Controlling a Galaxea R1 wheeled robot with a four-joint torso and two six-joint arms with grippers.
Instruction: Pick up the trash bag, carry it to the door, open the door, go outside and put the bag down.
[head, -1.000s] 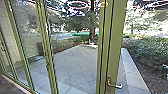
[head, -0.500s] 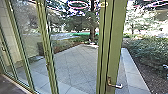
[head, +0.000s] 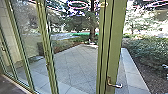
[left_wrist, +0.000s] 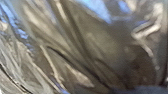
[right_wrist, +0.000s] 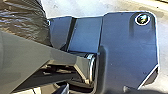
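Observation:
Creased, shiny dark plastic of the trash bag (left_wrist: 105, 47) is close up in the left wrist view, with bluish glints on its folds. In the right wrist view, part of the dark bag (right_wrist: 22, 20) shows beside the robot's own dark plate. Ahead in the head view is the glazed door, with a broad green frame post (head: 116, 45). A metal lever handle (head: 115, 85) sits low on that post, pointing right. I cannot tell from here whether the door is ajar.
Green-framed glass panels (head: 47, 50) run along the left. Beyond them lies a paved yard (head: 75, 65) with a pale edging strip (head: 132, 72). A hedge (head: 147, 50) grows at the right, and a tree trunk (head: 92, 32) rises at the back.

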